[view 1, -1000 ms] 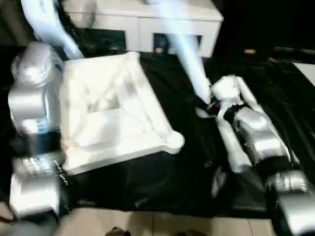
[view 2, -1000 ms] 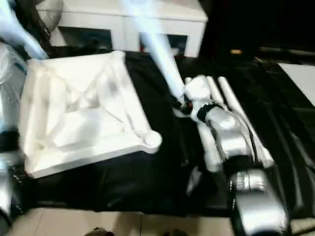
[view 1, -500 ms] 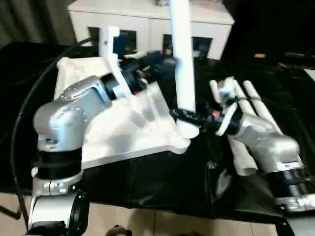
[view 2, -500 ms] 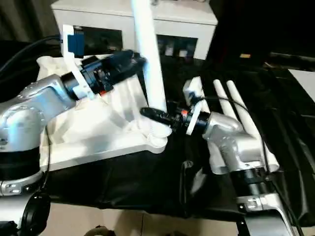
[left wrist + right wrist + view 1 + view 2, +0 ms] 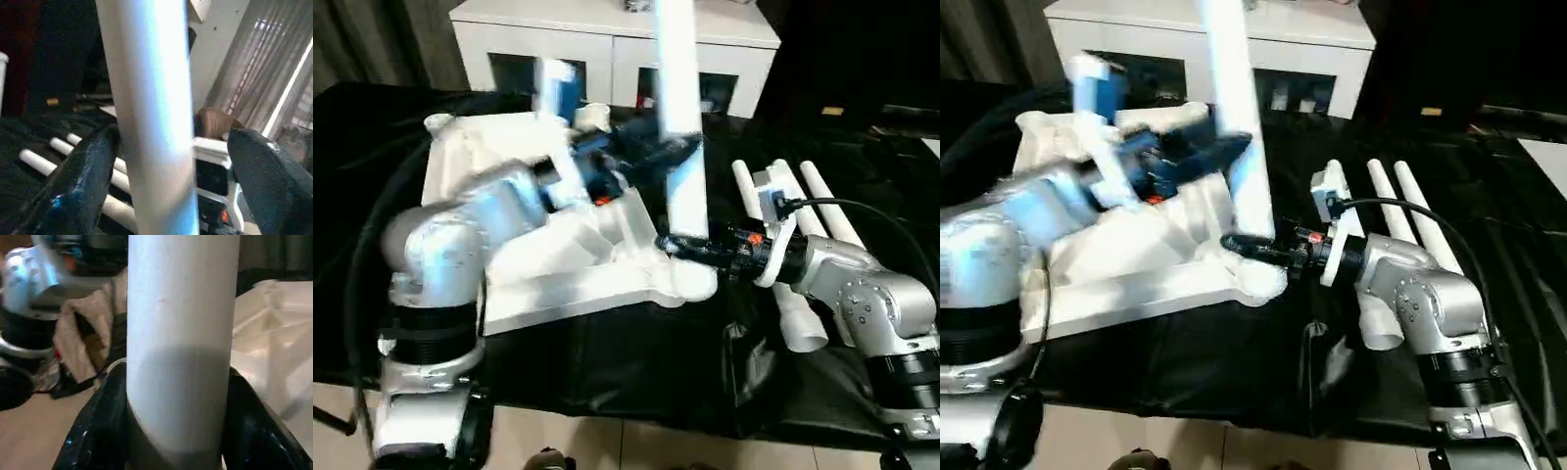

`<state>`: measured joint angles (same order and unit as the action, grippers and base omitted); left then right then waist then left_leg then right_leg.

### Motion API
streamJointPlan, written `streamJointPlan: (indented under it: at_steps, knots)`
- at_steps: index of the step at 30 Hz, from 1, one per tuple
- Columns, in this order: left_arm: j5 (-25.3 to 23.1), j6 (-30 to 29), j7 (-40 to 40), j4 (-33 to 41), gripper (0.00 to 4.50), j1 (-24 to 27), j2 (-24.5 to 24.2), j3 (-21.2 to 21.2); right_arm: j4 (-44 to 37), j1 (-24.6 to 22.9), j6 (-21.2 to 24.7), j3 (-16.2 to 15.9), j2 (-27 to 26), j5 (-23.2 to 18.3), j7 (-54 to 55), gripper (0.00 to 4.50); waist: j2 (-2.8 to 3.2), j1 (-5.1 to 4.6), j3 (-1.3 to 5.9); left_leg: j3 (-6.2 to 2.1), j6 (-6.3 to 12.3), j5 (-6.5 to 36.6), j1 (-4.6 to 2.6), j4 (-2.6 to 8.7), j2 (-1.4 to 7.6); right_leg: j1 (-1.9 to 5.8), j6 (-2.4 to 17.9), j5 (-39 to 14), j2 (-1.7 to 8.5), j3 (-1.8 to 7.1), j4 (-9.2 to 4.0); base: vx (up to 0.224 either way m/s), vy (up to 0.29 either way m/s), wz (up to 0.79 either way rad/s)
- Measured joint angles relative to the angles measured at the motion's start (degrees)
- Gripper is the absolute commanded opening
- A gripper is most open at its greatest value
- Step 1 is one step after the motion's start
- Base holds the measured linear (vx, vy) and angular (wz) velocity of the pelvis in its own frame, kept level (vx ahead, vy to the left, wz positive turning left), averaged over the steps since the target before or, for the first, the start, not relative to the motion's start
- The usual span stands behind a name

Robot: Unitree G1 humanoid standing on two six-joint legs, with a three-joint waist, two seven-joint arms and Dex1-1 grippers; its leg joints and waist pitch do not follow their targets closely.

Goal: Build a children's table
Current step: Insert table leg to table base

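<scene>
I have the tabletop (image 5: pixel 524 250) lying underside up on the black-draped table (image 5: pixel 607 372), its near right corner socket (image 5: pixel 690 284) pointing toward the free black cloth in the middle. One leg (image 5: pixel 680 117) is held upright in the air near that socket, rising out of the top of the head views. My right gripper (image 5: pixel 680 245) comes in level from the right and clamps the leg low down, just above its lower end; in the right wrist view both black fingers (image 5: pixel 98 431) press against the tube's sides. My left gripper (image 5: pixel 671 155) reaches across over the tabletop from the left and sits around the same leg higher up, but in the left wrist view its fingers (image 5: pixel 88 181) stand apart from the tube, one near it and the other well clear, so it is spread and holds nothing. Three spare legs (image 5: pixel 803 245) lie side by side on the cloth to the right of the socket, running from near to far, partly under my right forearm. Between the tabletop's near edge and the table's near edge there is a broad strip of bare cloth, then pale floor (image 5: pixel 607 446). A white cabinet (image 5: pixel 607 49) stands just beyond the table's far edge, behind the leg.
</scene>
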<state>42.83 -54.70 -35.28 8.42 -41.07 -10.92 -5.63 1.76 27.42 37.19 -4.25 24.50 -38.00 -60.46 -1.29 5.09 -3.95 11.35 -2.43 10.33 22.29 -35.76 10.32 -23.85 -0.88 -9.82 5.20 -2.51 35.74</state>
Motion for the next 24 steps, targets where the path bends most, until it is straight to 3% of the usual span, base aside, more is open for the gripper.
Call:
streamJointPlan:
  at_steps: [6,14,22,24]
  knots:
    - [-0.53,0.16,1.21,-1.48,4.18,-0.46,0.91,0.48,-0.57,-0.57,0.2,-0.87,0.46,0.36,-0.55,1.88,0.0,-0.06,0.0,0.0,0.0,0.0,0.02,0.02,0.0,-0.01,0.13,0.08,0.0,-0.01,-0.03,0.0,0.0,0.0]
    - [2.57,-0.58,3.36,-2.07,3.44,-1.99,2.59,-2.05,-0.64,-0.57,0.2,-0.88,0.54,0.45,-0.64,1.88,0.0,-0.06,0.0,0.0,0.0,0.0,0.01,0.03,0.0,0.0,0.14,0.09,0.0,-0.01,-0.03,0.0,0.0,0.0]
    - [2.56,-0.82,4.43,-3.75,2.92,-2.27,2.07,-2.92,-0.66,-0.56,0.19,-1.41,0.85,1.77,-0.69,1.88,0.0,-0.07,0.0,0.0,0.0,0.0,0.01,0.03,0.0,0.0,-0.01,-0.01,0.0,-0.01,-0.04,0.0,0.0,0.0]
    - [2.56,-1.17,4.42,-3.86,2.59,-2.27,1.79,-2.91,-0.66,-0.56,0.19,-1.42,0.85,1.94,-0.69,1.88,0.0,-0.07,0.0,0.0,0.0,0.0,0.01,0.03,0.0,0.0,0.0,0.0,0.0,-0.01,-0.03,0.0,0.0,0.0]
